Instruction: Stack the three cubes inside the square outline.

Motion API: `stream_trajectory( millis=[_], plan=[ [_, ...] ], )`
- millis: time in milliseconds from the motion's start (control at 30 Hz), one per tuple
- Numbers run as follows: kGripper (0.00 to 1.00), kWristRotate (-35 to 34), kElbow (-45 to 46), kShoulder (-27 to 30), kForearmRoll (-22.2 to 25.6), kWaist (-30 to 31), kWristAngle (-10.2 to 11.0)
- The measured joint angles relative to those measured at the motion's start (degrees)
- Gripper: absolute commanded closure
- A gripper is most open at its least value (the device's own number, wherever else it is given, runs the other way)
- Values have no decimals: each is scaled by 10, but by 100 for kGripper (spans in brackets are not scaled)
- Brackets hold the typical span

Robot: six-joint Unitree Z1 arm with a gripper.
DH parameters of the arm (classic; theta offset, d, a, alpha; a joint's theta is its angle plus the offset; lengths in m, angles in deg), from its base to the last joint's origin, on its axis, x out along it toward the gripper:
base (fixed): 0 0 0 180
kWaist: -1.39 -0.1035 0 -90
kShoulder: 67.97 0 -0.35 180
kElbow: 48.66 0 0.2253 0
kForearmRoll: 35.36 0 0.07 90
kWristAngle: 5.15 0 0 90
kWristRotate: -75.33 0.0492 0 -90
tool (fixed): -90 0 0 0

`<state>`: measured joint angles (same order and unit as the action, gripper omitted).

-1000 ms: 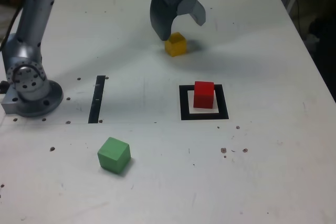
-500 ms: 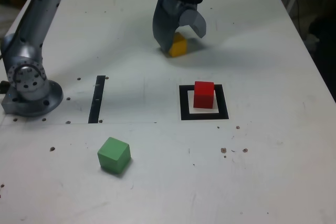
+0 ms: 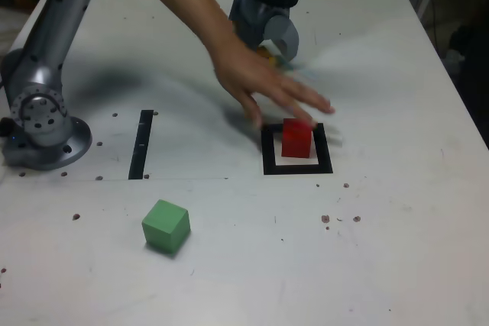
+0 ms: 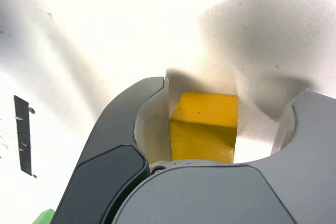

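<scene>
The yellow cube sits on the table between the jaws of my gripper; one jaw is close beside it and a gap shows at the other, so the gripper is open around it. In the exterior view the gripper is at the back and only a sliver of the yellow cube shows behind a person's hand. The red cube stands inside the square outline, with the hand's fingers just over its top. The green cube lies at the front, on the exterior view's left.
A person's forearm reaches in from the back, crossing in front of the gripper. A thin black strip lies near the arm's base at the exterior view's left. The table's edge runs along the exterior view's right.
A person's hand has come in from the back and now hovers over the red cube. My gripper has lowered around the yellow cube and its jaws have narrowed.
</scene>
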<state>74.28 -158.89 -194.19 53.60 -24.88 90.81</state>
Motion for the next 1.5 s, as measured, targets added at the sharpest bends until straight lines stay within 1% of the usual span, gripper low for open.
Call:
stream_trajectory(
  millis=[133, 333, 467, 633, 867, 1000, 1100, 1233, 1300, 1433, 1500],
  plan=[
    [65, 2, 0, -4, -5, 0, -6],
    [74, 11, -1, -13, -11, 0, -17],
    [81, 13, -5, -14, -11, 0, -18],
    [85, 14, -14, -14, -11, 4, -12],
    [87, 18, -22, -14, -5, 7, -5],
    [88, 22, -29, -11, 7, 14, -2],
    [88, 23, -38, 9, 24, 28, 1],
    [88, 23, -47, 38, 35, 52, 2],
    [88, 24, -49, 51, 44, 72, 3],
    [88, 22, -53, 95, 52, 139, 1],
    [88, 17, -52, 100, 53, 166, -1]
  ],
)
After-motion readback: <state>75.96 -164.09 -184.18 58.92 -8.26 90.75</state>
